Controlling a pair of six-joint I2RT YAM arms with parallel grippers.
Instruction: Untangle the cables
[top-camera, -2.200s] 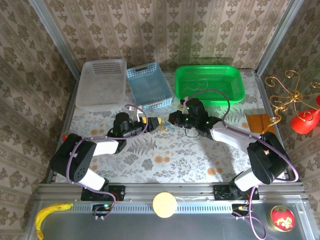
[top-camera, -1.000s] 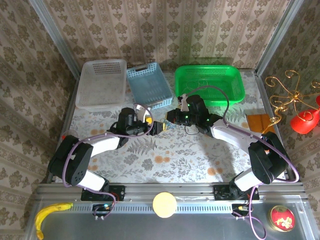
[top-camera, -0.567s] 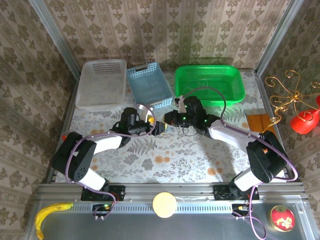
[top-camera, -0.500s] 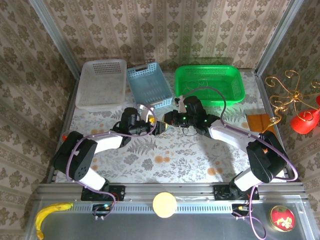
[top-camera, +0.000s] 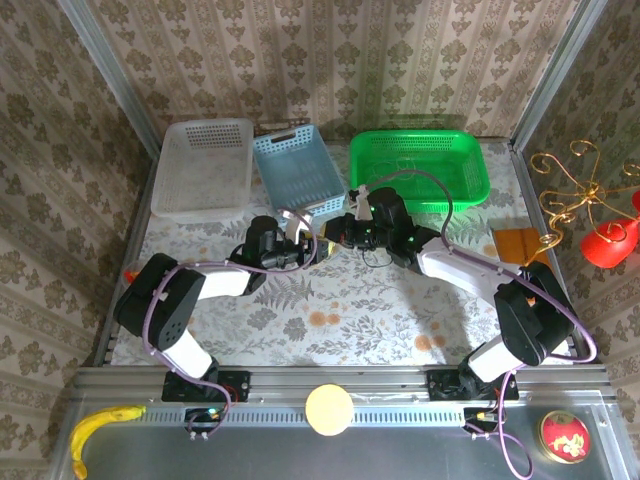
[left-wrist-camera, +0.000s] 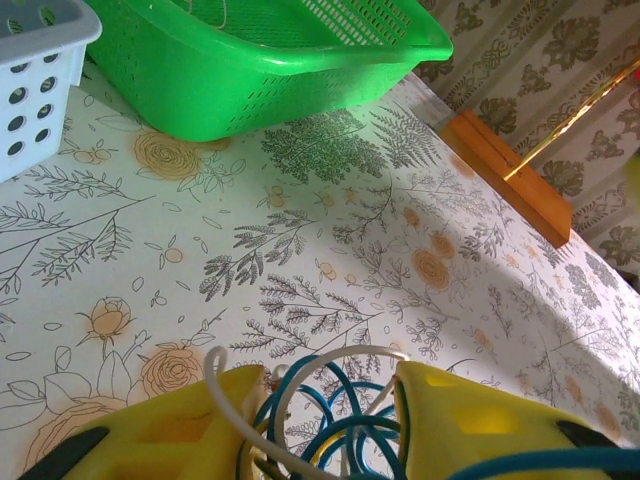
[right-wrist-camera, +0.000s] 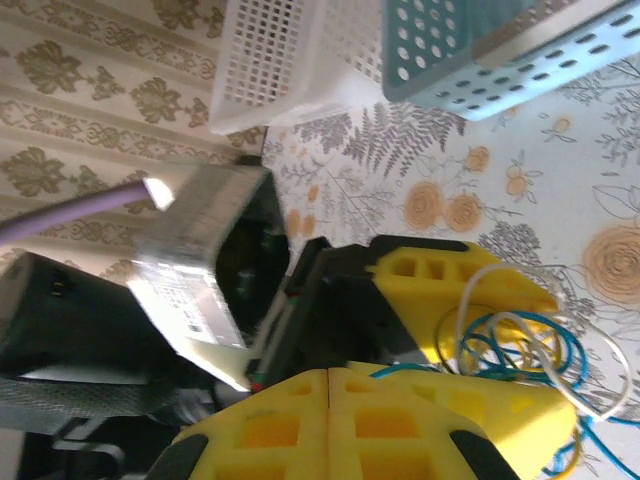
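Several tangled cables (left-wrist-camera: 335, 405) lie inside the spread left claw (left-wrist-camera: 325, 378); the right claw (right-wrist-camera: 330, 376) pinches one blue strand.

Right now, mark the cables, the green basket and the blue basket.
cables (left-wrist-camera: 335, 420), left wrist view, blue loops
green basket (top-camera: 445, 160), top external view, bare floor
blue basket (top-camera: 300, 180), top external view, bare floor

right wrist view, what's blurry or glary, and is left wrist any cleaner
Right wrist: the other arm's grey housing is smeared, with white glare on it; the cables read fairly sharp. Left wrist: sharp on the green basket, soft on the near yellow fingers, shadow across the table.
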